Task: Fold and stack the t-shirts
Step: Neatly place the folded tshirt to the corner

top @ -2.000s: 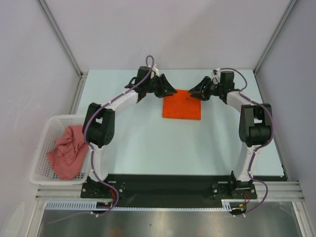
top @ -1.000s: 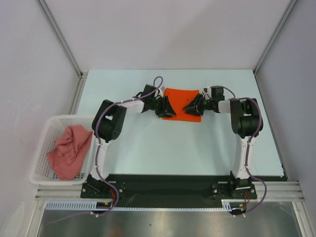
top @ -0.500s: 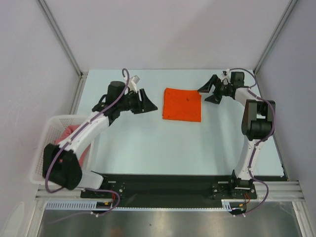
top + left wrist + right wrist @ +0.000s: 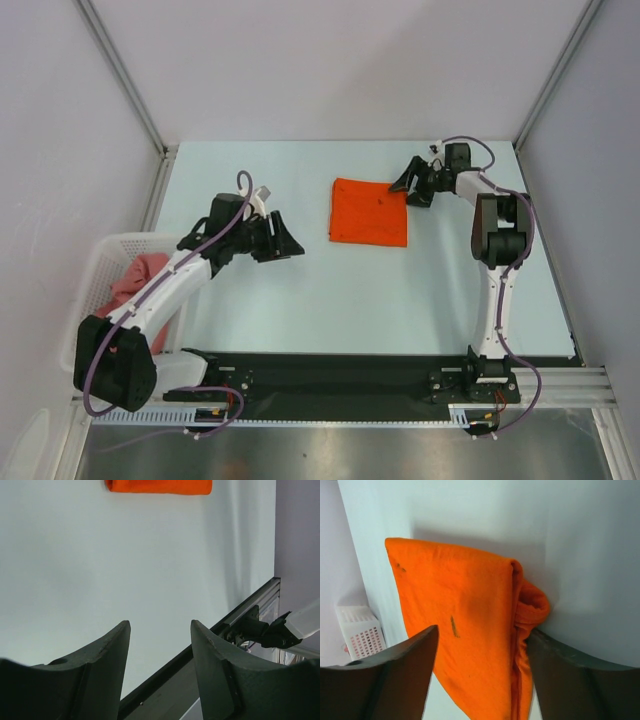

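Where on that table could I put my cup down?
The broad bare table between the orange shirt and the arm bases is free, and so is the far left corner beyond the left gripper. Crowded: the shirt's far right corner, where the right gripper is, and the basket holding the pink shirt.

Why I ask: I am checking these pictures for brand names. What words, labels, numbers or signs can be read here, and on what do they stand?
No readable text in any view.
Orange t-shirt: only a few tiny dark marks, not letters.
Pink t-shirt: no print or tag visible.
White basket: plain lattice, no label visible.
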`<state>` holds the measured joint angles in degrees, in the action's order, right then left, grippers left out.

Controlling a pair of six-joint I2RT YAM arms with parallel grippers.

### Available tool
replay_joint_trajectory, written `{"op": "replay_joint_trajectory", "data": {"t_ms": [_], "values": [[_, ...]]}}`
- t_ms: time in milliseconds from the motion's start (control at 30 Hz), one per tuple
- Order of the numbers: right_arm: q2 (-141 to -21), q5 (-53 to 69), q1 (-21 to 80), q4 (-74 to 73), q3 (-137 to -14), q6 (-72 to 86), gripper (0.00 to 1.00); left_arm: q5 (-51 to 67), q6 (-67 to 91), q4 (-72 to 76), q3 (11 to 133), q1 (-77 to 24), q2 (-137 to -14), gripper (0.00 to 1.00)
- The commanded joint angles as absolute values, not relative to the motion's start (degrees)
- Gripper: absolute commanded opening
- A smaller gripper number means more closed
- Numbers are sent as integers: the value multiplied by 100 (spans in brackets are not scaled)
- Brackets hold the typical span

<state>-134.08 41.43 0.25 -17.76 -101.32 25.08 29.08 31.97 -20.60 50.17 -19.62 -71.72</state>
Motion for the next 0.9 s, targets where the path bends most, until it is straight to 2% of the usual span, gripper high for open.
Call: {"op": "replay_joint_trajectory", "data": {"t_ms": [0, 67, 133, 167, 233, 267, 433, 533, 667, 733, 867], "values": [[-13535, 4043, 246, -1934, -9925, 2460, 72, 2883, 3190, -2013, 4940, -1811, -6917, 57], [-13456, 4078, 281, -1820, -9774, 2610, 61, 2918, 3182, -1995, 4939, -1714, -6987, 57], [-13282, 3833, 273, -1828, -9599, 2602, 55, 3006, 3173, -1925, 4957, -1644, -7066, 57], [-13202, 3606, 264, -1854, -9554, 2515, 41, 3041, 3164, -1890, 4966, -1626, -7110, 57], [-13114, 3411, 150, -1959, -9536, 2444, 20, 3155, 3173, -1776, 4957, -1582, -7268, 57], [-13061, 3158, 106, -2212, -9588, 2382, 0, 3225, 3190, -1723, 4940, -1573, -7382, 57], [-12806, 2208, -351, -2952, -9782, 2014, 0, 3436, 3164, -1301, 4843, -1538, -7602, 57], [-12884, 1365, -509, -3435, -10264, 1180, 0, 3524, 3103, -1187, 4816, -1529, -7873, 57], [-13884, -539, -658, -5084, -12291, 90, 0, 3770, 3102, -967, 4746, -1485, -8190, 57], [-14498, -973, -738, -5360, -13347, -270, 0, 3858, 3129, -818, 4667, -1477, -8279, 57], [-14923, -1667, -949, -5021, -13895, -1114, 0, 3937, 3234, -563, 4518, -1477, -8455, 56]]}}
